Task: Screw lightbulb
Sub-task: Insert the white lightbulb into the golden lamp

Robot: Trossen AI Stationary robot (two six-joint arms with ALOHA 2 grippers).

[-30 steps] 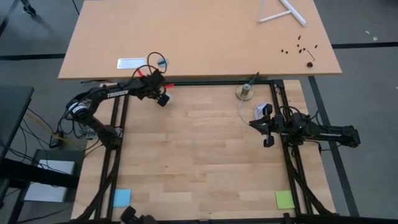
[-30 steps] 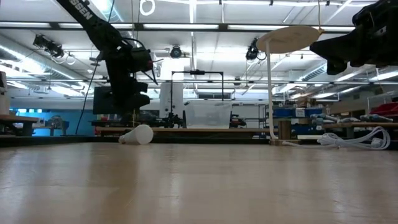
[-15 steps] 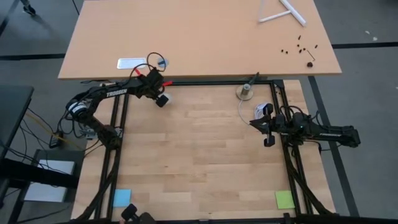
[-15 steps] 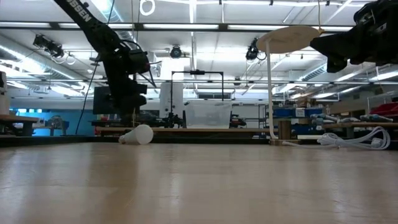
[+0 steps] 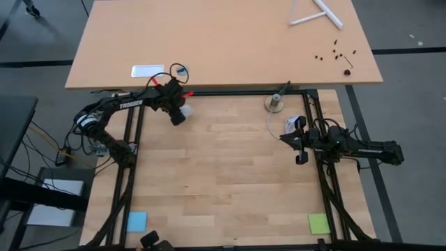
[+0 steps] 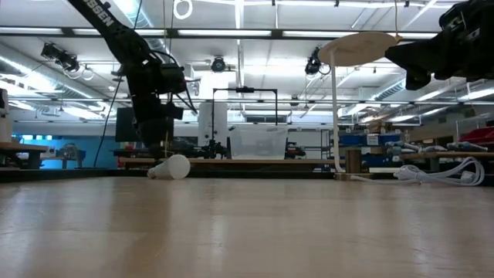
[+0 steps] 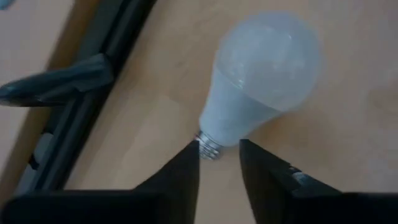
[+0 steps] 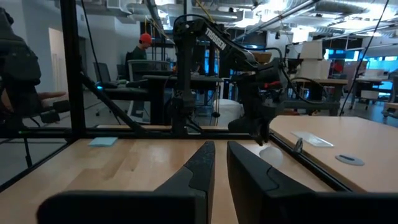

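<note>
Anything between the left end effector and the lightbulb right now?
Nothing visible. The left end effector hangs just above the lightbulb, which lies on its side on the table; the fingers straddle its screw base with a small gap.

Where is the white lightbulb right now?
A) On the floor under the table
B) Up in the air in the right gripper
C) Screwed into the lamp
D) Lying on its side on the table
D: the lightbulb lies on its side on the wooden table, its grey screw end between the left gripper's parted fingers, which are not closed on it.
</note>
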